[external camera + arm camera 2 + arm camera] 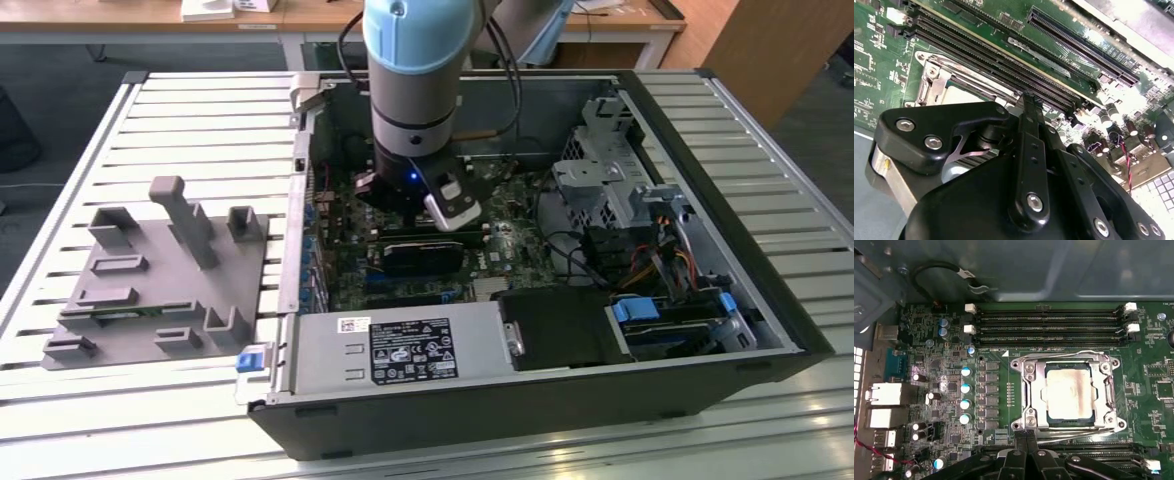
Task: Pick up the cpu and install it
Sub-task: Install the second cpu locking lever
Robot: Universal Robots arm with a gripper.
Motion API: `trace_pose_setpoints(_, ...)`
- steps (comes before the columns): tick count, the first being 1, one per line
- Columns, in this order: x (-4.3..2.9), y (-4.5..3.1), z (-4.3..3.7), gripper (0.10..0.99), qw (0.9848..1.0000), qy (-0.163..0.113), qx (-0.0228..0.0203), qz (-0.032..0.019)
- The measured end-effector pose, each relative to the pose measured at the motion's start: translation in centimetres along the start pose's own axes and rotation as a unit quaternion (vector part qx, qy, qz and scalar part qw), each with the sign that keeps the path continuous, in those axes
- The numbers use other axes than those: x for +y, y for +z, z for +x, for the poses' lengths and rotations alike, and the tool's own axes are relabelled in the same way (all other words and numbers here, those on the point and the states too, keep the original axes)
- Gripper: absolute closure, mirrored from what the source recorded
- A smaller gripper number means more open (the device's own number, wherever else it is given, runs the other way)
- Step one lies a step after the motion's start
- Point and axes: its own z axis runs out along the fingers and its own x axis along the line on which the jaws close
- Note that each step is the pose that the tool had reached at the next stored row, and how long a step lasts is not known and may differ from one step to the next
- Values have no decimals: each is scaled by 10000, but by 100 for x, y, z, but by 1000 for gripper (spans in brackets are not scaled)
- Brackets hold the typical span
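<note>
In the first wrist view, the gripper (1026,437) sits nearest the camera with its two fingertips pressed together and nothing between them. In the second wrist view the same gripper (1029,102) shows its linkage folded in, the tips meeting over the edge of the socket.

Just beyond the tips lies the socket frame (1069,392), a metal-rimmed square on the motherboard (944,340). The cpu (1070,392) rests inside this frame, its silver-grey top facing up and level with the surround. The retention wire (1069,356) runs along the frame's far edge.

Judgement: the cpu is already seated in its socket and the gripper has let go of it, so the placing step looks complete or close to it. Any further work calls for care not to drag the shut tips across the frame or the memory slots (1049,322) beyond it.

In the exterior view, the arm (420,90) descends steeply into the open computer case (747,330), wrist pointing down at the board. The grey peg tray (147,290) stands well apart, outside the case on the exterior view's left.
</note>
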Motion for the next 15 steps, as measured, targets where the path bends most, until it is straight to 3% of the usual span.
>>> trace_pose_setpoints(6, -4, 26, 5, 980, 9999, 3, 4, -147)
trace_pose_setpoints(15, -17, 93, 11, 980, 9996, 4, 8, -291)
